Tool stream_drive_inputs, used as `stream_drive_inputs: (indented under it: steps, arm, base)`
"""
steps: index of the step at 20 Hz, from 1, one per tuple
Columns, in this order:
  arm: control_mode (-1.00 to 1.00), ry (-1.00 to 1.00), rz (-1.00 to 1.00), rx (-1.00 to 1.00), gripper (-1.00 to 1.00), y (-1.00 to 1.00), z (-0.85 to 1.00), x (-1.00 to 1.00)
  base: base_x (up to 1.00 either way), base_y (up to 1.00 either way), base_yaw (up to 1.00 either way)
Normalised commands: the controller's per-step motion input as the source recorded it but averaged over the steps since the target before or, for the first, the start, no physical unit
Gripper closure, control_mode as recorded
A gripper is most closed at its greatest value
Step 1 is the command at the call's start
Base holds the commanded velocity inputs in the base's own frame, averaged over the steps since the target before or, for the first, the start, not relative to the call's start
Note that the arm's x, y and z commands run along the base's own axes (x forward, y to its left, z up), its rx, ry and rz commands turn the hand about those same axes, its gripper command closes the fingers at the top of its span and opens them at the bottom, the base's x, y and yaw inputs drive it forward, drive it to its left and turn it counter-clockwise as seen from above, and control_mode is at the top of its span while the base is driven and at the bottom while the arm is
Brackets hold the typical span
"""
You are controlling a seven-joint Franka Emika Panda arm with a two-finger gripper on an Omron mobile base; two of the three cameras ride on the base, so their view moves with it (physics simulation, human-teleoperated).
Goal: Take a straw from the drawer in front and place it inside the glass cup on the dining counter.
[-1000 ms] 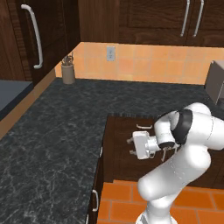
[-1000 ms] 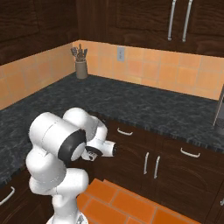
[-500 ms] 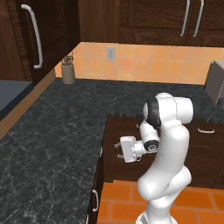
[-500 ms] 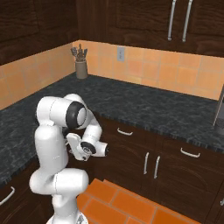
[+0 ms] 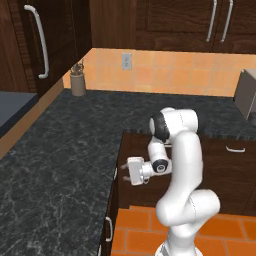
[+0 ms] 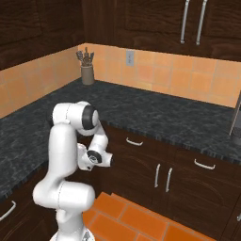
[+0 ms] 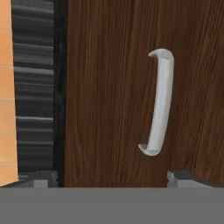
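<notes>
Gripper (image 5: 126, 171) is spread wide open with nothing in it, pointing at the closed drawer (image 7: 122, 96), whose silver handle (image 7: 158, 103) sits just ahead.

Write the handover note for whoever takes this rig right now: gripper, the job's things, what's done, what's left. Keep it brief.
Gripper: open, holding nothing, pointed at the drawer front under the black counter edge.
Drawer: shut; its curved silver handle sits ahead of the fingers in the hand view, a bit off centre toward one fingertip, not yet touched.
Straw, glass cup and dining counter: not located from here; the straw should be inside the shut drawer.
Done: arm lined up facing the drawer.
Left: centre on the handle, grip it, pull the drawer open, pick the straw, drive to the dining counter, drop the straw in the cup.
</notes>
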Motion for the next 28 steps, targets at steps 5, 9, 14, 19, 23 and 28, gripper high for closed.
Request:
stream_drive_inputs:
  steps: [5, 9, 14, 19, 23, 28]
  arm:
    - [-1.00, 0.01, 0.04, 0.04, -1.00, 0.20, -0.57, 0.51]
    - [-1.00, 0.00, 0.04, 0.02, -1.00, 0.25, -0.49, 0.44]
    - [-1.00, 0.00, 0.01, 0.00, -1.00, 0.36, -0.34, 0.41]
    - [-1.00, -0.01, 0.00, 0.00, -1.00, 0.43, -0.05, 0.09]
    - [-1.00, -0.06, 0.00, 0.00, 1.00, 0.57, 0.00, -0.05]
    - [-1.00, -0.03, 0.00, 0.00, 1.00, 0.09, 0.00, -0.30]
  base:
    - [0.00, 0.00, 0.00]
    - [0.00, 0.00, 0.00]
    - [0.00, 0.00, 0.00]
    - [0.00, 0.00, 0.00]
    - [0.00, 0.00, 0.00]
    - [0.00, 0.00, 0.00]
